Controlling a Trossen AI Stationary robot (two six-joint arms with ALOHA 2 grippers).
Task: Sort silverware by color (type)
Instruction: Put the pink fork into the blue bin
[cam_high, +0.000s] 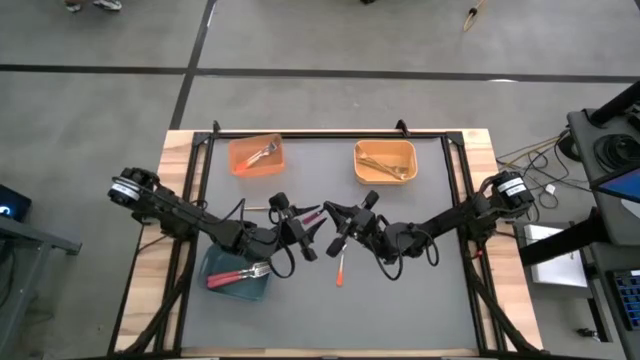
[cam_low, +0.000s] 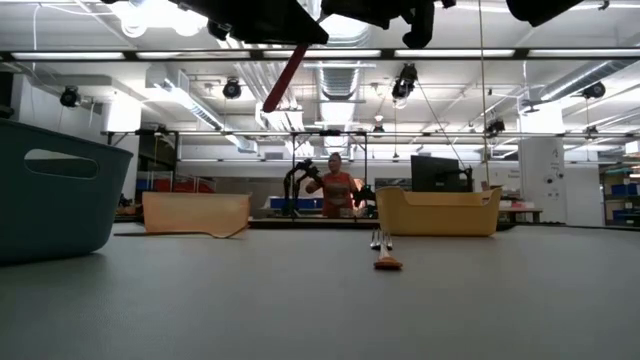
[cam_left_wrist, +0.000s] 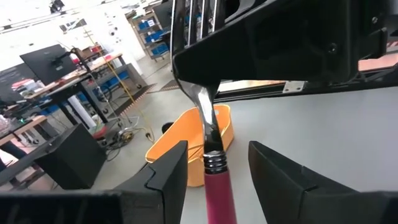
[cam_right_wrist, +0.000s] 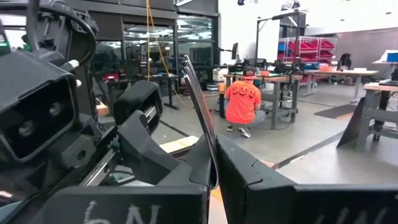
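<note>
The red-handled fork (cam_left_wrist: 214, 186) is up in the air over the middle of the table, and your right hand (cam_right_wrist: 213, 167) is clamped on its metal end. Your left hand (cam_left_wrist: 217, 163) stands wide around the handle, fingers on either side and not touching it, so I'd judge this a hand-over not yet made. One orange-handled fork (cam_high: 341, 268) is left lying on the mat, just nearward of the table's middle. Another utensil lies partly under your left arm. The rest looks sorted: red-handled forks in the teal bin (cam_high: 225, 290) toward the near left corner, a fork in the orange bin (cam_high: 240, 146) by the far edge, and gold ones in the yellow-orange bin (cam_high: 405, 152) beside it. By my reading you have three pieces to go. The table (cam_high: 180, 150) is wood under a dark grey mat (cam_high: 400, 300). Beyond it is a workshop with benches, monitors and strip lights, where a person in an orange shirt (cam_right_wrist: 242, 97) crouches.
</note>
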